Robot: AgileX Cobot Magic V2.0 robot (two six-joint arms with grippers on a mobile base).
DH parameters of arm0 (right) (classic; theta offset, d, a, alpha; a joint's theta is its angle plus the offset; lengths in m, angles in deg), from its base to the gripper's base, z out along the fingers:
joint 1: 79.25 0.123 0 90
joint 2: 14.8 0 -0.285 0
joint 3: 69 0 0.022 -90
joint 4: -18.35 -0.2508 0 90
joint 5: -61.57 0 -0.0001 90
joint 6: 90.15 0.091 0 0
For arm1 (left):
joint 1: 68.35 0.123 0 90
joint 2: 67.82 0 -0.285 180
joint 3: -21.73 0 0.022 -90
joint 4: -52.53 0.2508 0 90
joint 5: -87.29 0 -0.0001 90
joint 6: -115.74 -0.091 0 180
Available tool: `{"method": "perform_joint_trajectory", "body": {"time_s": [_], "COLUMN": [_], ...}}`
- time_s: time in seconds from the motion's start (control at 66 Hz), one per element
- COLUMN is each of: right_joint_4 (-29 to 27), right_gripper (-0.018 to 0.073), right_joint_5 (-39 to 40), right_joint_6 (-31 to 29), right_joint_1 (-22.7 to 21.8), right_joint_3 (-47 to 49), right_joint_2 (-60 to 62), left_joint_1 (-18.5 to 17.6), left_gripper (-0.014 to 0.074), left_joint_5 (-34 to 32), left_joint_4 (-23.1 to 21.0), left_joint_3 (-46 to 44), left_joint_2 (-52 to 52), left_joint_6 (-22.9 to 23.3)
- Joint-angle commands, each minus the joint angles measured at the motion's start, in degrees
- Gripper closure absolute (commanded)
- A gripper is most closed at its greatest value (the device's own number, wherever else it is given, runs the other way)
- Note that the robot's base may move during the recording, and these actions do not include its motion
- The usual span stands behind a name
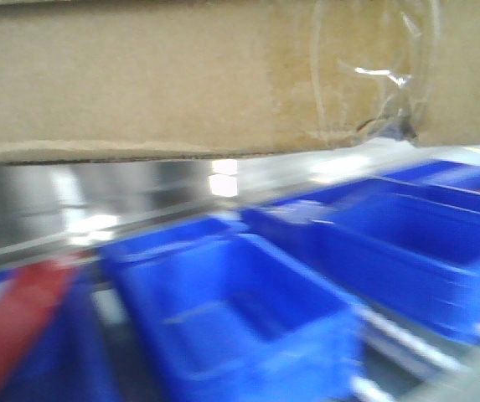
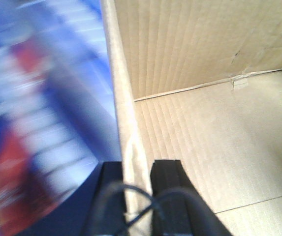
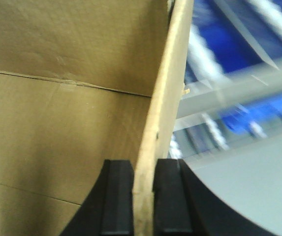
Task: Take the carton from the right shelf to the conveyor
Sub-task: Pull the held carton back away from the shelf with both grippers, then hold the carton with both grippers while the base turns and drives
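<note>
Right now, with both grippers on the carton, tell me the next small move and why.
Probably keep both grips shut and carry the carton level, clear of the shelf. The left gripper and right gripper each pinch a side wall. In the front view the carton hangs above the blue bins, and no conveyor shows.
</note>
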Motion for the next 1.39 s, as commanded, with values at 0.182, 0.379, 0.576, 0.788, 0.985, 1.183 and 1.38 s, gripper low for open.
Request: {"method": "perform_joint_trajectory", "body": {"time_s": [0.182, 0.379, 0.576, 0.788, 0.985, 1.183, 1.38], "right_joint_4": [-2.01, -2.01, -2.01, -2.01, -2.01, -2.01, -2.01], "right_gripper": [0.0629, 0.0629, 0.0629, 0.0629, 0.0629, 0.0629, 0.0629], "right_joint_5": [3.24, 3.24, 3.24, 3.24, 3.24, 3.24, 3.24], "right_joint_6": [-0.91, -0.91, -0.91, -0.91, -0.91, -0.91, -0.91], "right_joint_1": [0.1, 0.1, 0.1, 0.1, 0.1, 0.1, 0.1], "right_joint_3": [0.18, 0.18, 0.18, 0.18, 0.18, 0.18, 0.18], "right_joint_2": [0.86, 0.86, 0.86, 0.86, 0.86, 0.86, 0.86], "left_joint_1": [-0.36, -0.36, -0.36, -0.36, -0.36, -0.36, -0.36], "left_gripper": [0.0613, 0.0613, 0.0613, 0.0613, 0.0613, 0.0613, 0.0613], "left_joint_5": [-1.74, -1.74, -1.74, -1.74, -1.74, -1.74, -1.74], "left_joint_4": [-1.04, -0.93, -0.93, -0.82, -0.82, -0.82, -0.82], "left_joint_3": [-0.15, -0.15, -0.15, -0.15, -0.15, -0.15, -0.15], "left_joint_2": [0.42, 0.42, 0.42, 0.42, 0.42, 0.42, 0.42], "left_joint_6": [-0.46, -0.46, -0.46, -0.46, -0.46, -0.46, -0.46]}}
